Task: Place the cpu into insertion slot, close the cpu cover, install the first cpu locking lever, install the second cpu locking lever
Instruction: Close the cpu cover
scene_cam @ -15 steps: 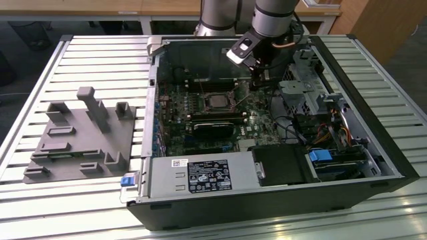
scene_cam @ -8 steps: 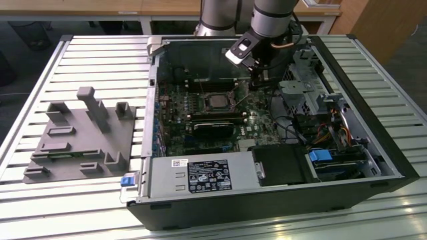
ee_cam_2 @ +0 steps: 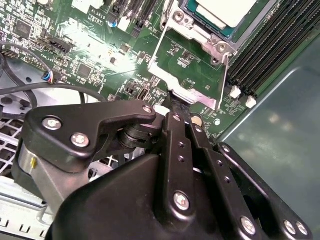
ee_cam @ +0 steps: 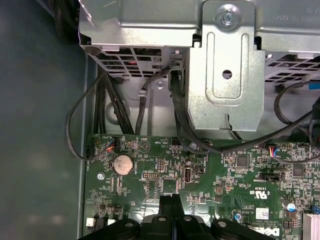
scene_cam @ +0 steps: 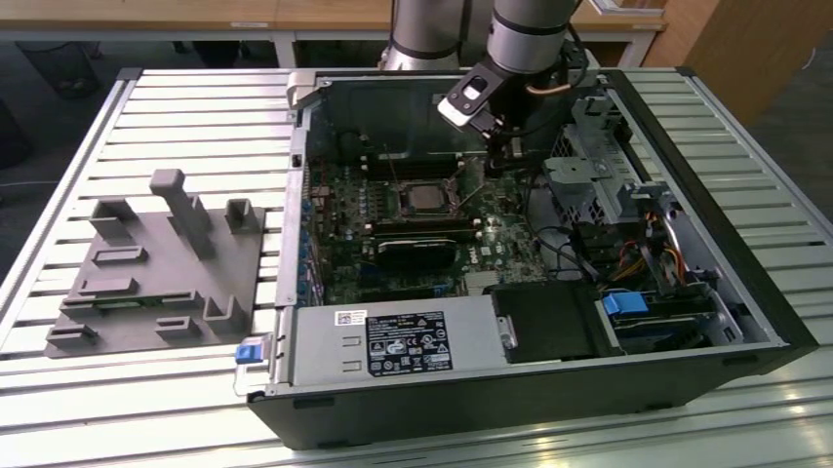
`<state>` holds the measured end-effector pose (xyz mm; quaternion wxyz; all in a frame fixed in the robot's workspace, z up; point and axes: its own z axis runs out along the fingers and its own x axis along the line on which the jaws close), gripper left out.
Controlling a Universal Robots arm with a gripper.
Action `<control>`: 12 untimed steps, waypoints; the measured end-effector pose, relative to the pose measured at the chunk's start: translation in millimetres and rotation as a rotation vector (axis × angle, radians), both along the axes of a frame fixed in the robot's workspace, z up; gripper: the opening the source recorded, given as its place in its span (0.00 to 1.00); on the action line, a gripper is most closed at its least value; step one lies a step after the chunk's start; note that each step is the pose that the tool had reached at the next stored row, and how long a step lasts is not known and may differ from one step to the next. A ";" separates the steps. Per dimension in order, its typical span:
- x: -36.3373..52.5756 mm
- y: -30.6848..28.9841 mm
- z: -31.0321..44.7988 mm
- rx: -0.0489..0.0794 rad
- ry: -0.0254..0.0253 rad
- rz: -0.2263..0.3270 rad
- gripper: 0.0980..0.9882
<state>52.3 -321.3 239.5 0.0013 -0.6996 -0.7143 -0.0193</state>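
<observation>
Gripper (ee_cam_2: 176, 101), jaws pressed together, tips touching the open cover's (ee_cam_2: 197, 95) edge, with the cpu (ee_cam_2: 220, 11) seated in its socket (ee_cam_2: 197, 31)

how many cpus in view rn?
1. The cpu sits in the motherboard socket, just beyond the gripper in the second wrist view. Others may be hidden.

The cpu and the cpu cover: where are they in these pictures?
the cpu (ee_cam_2: 225, 10): second wrist view, on its silver top.
the cpu cover (ee_cam_2: 186, 84): second wrist view, on its solid silvery edge plate.
</observation>
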 end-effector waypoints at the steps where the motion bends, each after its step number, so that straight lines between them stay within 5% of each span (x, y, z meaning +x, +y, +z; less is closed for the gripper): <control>1: -0.4 0.0 0.0 0.000 0.0000 0.000 0.03; 12: -4.2 0.0 0.0 0.000 0.0000 0.000 0.03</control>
